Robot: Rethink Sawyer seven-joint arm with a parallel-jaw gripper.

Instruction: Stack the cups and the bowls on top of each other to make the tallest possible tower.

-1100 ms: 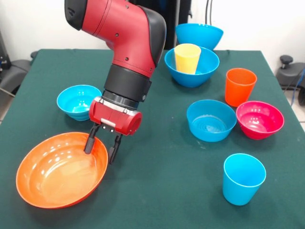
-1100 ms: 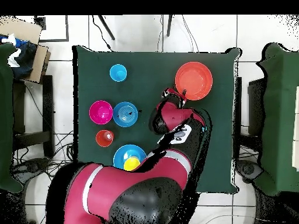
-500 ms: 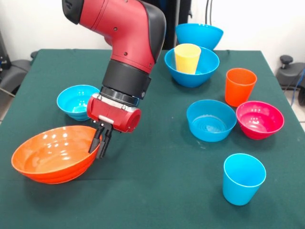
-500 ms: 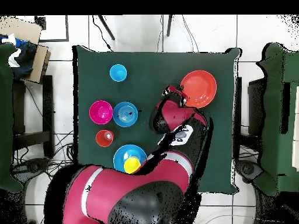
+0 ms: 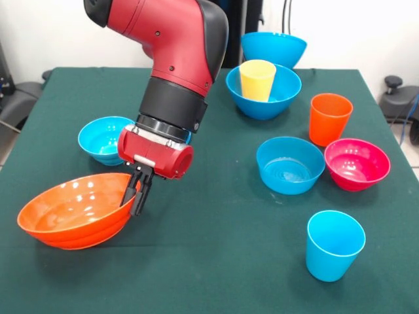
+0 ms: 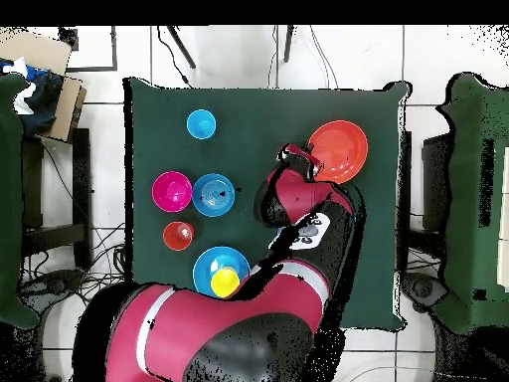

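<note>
Inspector: Your gripper (image 5: 139, 196) is clamped on the rim of the wide orange bowl (image 5: 72, 209), which hangs tilted with its near side lifted off the green table (image 5: 216, 248).

Operator: And the rest?

Inspector: The yellow cup (image 5: 256, 80) stands inside a large blue bowl (image 5: 281, 91). The orange cup (image 5: 329, 118), magenta bowl (image 5: 357, 163) and light blue cup (image 5: 334, 244) stand apart on your table, unstacked.

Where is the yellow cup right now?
In the front view, the yellow cup stands upright inside a large blue bowl at the table's far side, just in front of another blue bowl.
</note>
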